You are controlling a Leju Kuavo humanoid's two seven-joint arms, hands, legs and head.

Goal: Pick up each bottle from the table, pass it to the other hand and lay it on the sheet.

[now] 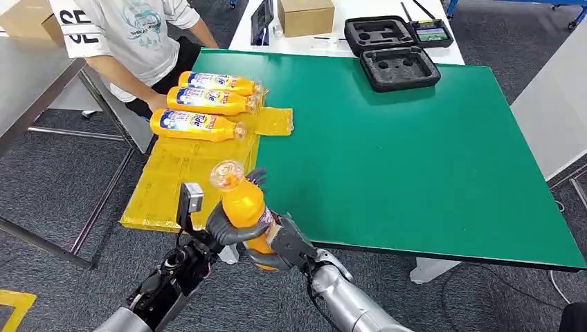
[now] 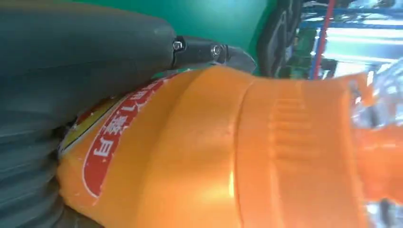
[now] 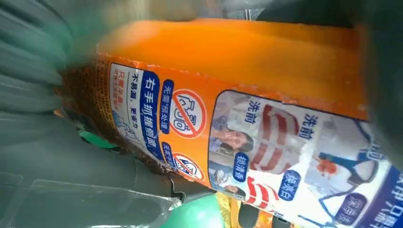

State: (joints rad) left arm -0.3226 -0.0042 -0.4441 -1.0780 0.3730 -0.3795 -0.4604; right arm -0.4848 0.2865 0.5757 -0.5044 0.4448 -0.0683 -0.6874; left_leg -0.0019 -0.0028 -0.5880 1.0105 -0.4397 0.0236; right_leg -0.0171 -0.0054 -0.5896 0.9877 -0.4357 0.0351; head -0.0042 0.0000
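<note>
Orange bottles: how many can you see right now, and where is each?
4. Three orange bottles lie side by side on the yellow sheet. The fourth is upright, gripped by both the left hand and right hand.

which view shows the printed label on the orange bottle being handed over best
The right wrist view: the orange plastic bottle's printed label sits close and sharp, with pictures and prohibition signs. The left wrist view catches a red label edge on it. The head view shows the bottle upright between both hands, its label mostly covered by fingers.

Held orange bottle (image 1: 246, 204) base hidden by both hands; person (image 1: 131, 38) cut off at top edge.
</note>
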